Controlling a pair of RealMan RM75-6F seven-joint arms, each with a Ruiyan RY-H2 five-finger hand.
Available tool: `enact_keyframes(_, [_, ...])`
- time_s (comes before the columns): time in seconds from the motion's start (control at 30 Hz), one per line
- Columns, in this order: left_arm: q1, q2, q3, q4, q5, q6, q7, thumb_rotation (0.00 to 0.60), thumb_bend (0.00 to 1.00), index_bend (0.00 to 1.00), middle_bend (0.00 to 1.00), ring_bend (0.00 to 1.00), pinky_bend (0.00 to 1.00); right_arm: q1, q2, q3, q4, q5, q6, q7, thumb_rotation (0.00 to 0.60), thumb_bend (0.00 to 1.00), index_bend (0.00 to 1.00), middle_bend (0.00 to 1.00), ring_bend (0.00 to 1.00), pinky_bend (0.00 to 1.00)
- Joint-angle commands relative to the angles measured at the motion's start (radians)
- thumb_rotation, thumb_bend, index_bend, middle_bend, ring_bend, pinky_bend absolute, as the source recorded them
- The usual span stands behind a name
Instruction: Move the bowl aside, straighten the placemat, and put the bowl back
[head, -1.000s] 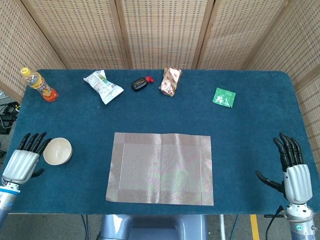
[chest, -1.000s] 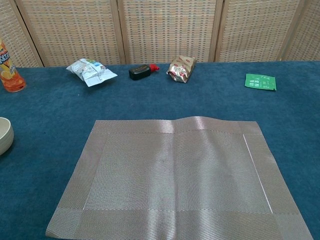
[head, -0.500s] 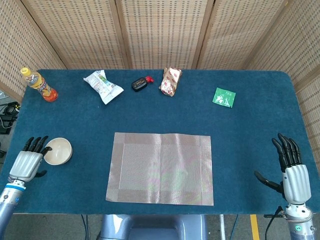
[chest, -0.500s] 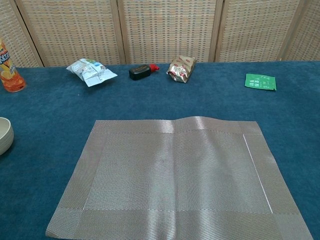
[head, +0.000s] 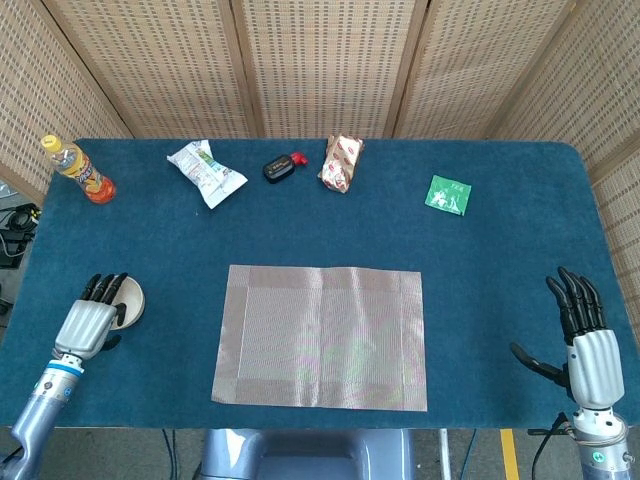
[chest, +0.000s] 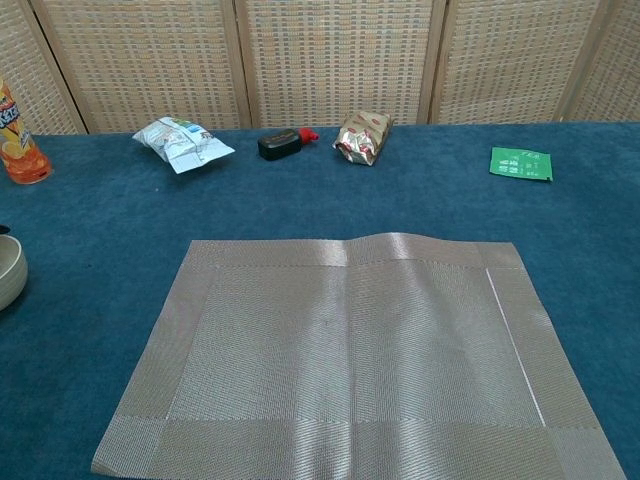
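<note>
Status: bowl (head: 131, 300) is off the placemat (head: 320, 337), sitting on the table (head: 500, 250) well left of the mat, so step one looks done. Mat lies flat and roughly square to the table's near edge (slight ripple along its far edge in the chest view), so I judge straightening done or nearly so. Left to do: put the bowl back on the mat.

My left hand (head: 92, 317) is over the bowl's near-left side, fingers reaching onto the rim and covering most of it. I can't tell whether I actually have a grip or am just resting there; the chest view shows only the bowl's edge and a fingertip just above it.

My right hand (head: 588, 340) is well right of the mat near the table's front corner, fingers straight and apart, thumb out, holding nothing.

Clutter beyond the mat's far side (bottle (head: 78, 170), snack bag (head: 205, 171), brown packet (head: 341, 163), green sachet (head: 448, 194)) is clear of the return path.
</note>
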Motion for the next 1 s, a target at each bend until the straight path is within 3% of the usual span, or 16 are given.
enact_keyframes(0.03, [0.001, -0.005, -0.003, 0.008, 0.003, 0.002, -0.003, 0.6, 0.36, 0.63, 0.0, 0.0, 0.0, 0.0, 0.0, 0.0, 0.0, 0.0, 0.0, 0.002, 0.6, 0.16, 0.03, 0.0, 0.0, 0.0])
enact_keyframes(0.27, [0.004, 0.007, -0.009, -0.005, 0.022, 0.032, -0.014, 0.6, 0.5, 0.66, 0.0, 0.0, 0.0, 0.001, -0.001, -0.001, 0.001, 0.0, 0.0, 0.003, 0.6, 0.16, 0.03, 0.0, 0.0, 0.0])
enact_keyframes(0.6, [-0.006, 0.026, -0.015, -0.073, 0.069, 0.085, 0.008, 0.6, 0.52, 0.67, 0.0, 0.0, 0.0, -0.001, 0.002, 0.002, -0.004, -0.001, 0.008, 0.007, 0.6, 0.16, 0.03, 0.0, 0.0, 0.0])
enact_keyframes(0.83, [-0.074, 0.044, -0.049, -0.265, 0.135, 0.099, 0.122, 0.6, 0.52, 0.66, 0.0, 0.0, 0.0, -0.004, 0.008, 0.01, -0.006, 0.009, 0.015, 0.021, 0.6, 0.16, 0.03, 0.0, 0.0, 0.0])
enact_keyframes(1.0, [-0.152, 0.008, -0.085, -0.403, 0.156, 0.031, 0.243, 0.6, 0.52, 0.66, 0.0, 0.0, 0.0, -0.004, 0.014, 0.014, -0.006, 0.02, 0.01, 0.036, 0.6, 0.16, 0.03, 0.0, 0.0, 0.0])
